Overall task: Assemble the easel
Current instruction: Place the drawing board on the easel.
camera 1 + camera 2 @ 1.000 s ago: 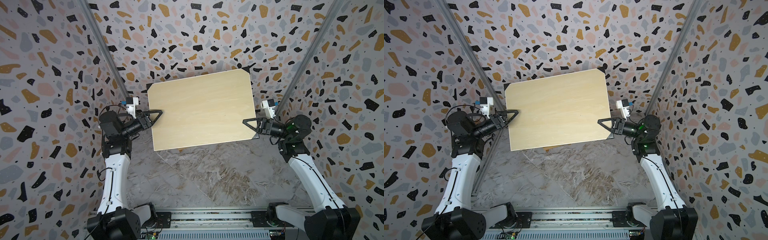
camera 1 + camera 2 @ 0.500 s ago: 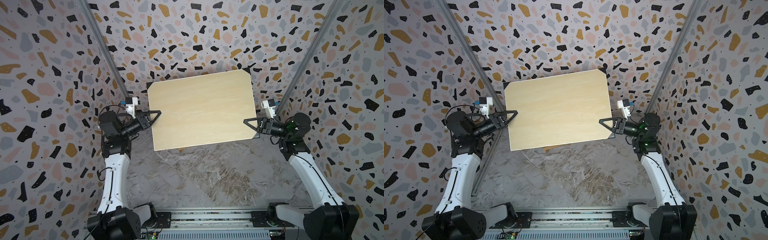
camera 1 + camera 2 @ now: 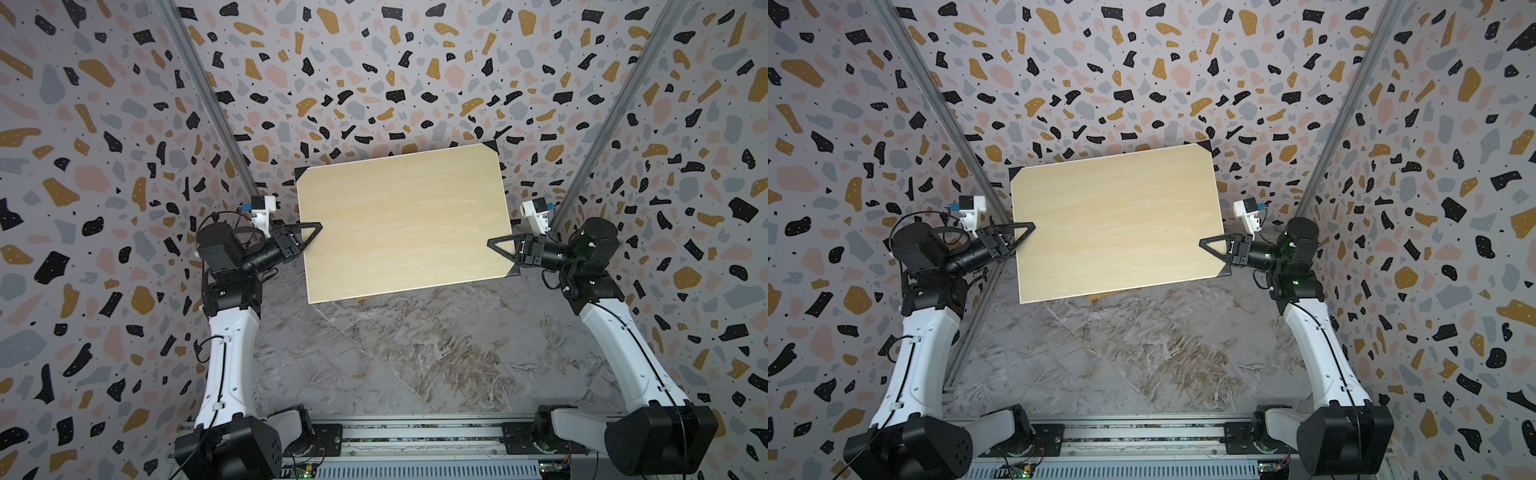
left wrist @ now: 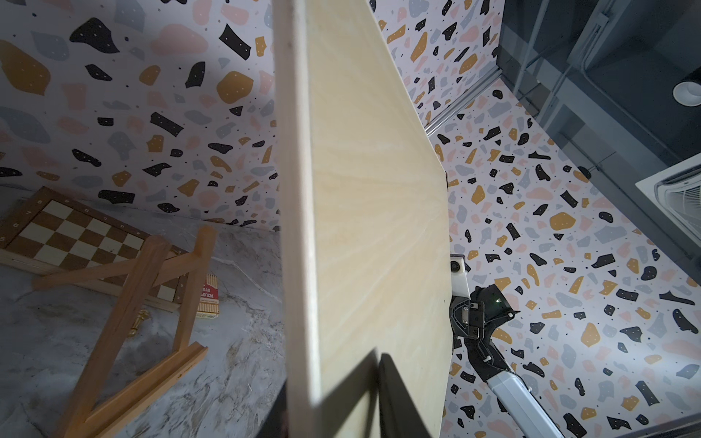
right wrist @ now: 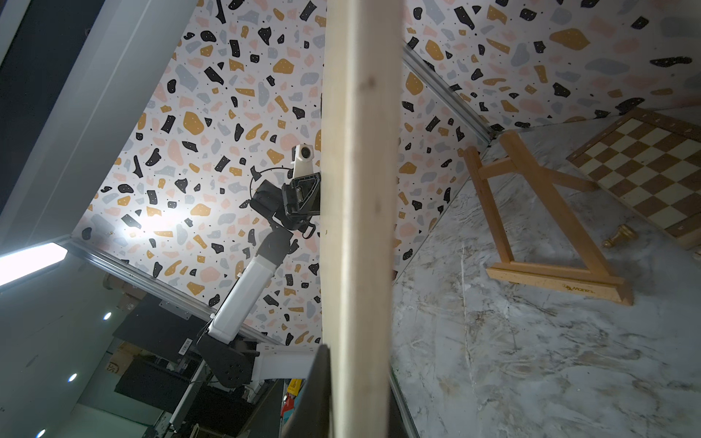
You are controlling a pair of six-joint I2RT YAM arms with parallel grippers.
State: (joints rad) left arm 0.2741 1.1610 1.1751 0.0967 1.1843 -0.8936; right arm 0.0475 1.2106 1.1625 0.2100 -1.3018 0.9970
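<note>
The easel [image 4: 125, 314] [image 5: 546, 212], a honey-brown A-frame with a bottom ledge, stands on the marbled table below a raised board. In both top views the board hides nearly all of it; only a brown sliver [image 3: 361, 299] shows. The large pale wooden board [image 3: 403, 224] [image 3: 1117, 224] with black corners hangs in the air between both arms. My left gripper [image 3: 309, 237] [image 4: 333, 379] is shut on its left edge. My right gripper [image 3: 498, 245] [image 5: 358, 364] is shut on its right edge.
A checkered chessboard box [image 4: 76, 235] [image 5: 652, 159] lies by the back wall, clear of the easel's top. A red card box [image 4: 208, 299] and a gold chess piece [image 5: 618, 237] lie beside the easel. Patterned walls close in on three sides.
My left gripper's jaws have closed onto the board's left edge. The board and the right arm have hardly moved.
</note>
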